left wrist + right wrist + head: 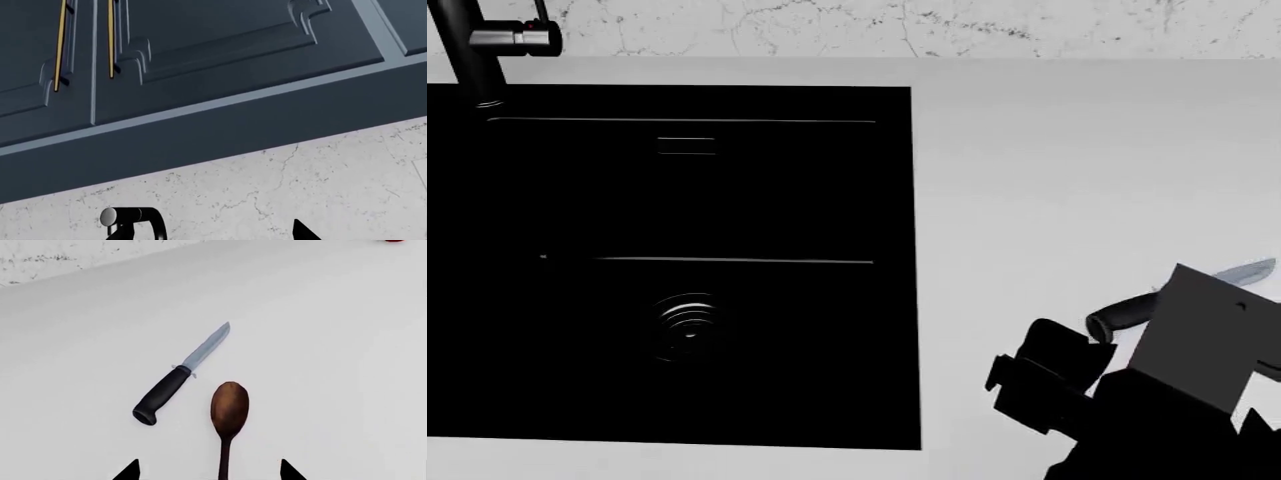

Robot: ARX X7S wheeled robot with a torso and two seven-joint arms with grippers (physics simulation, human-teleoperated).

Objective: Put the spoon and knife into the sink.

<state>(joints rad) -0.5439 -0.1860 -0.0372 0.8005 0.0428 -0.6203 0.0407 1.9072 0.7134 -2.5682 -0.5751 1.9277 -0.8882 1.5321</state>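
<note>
My left gripper point(303, 232) shows both fingertips spread wide against the wall, so it is open, and the sink point(801, 100) at the counter's point(1068, 160) left is still without cutlery. The knife point(179, 377) lies flat near the counter's right edge, looking stiff and light; I'd grab its thick black handle, not the slick blade. The spoon point(229, 407) lies just beside it, thin and rigid, its handle between the spread tips of my right gripper point(210, 471), released.
</note>
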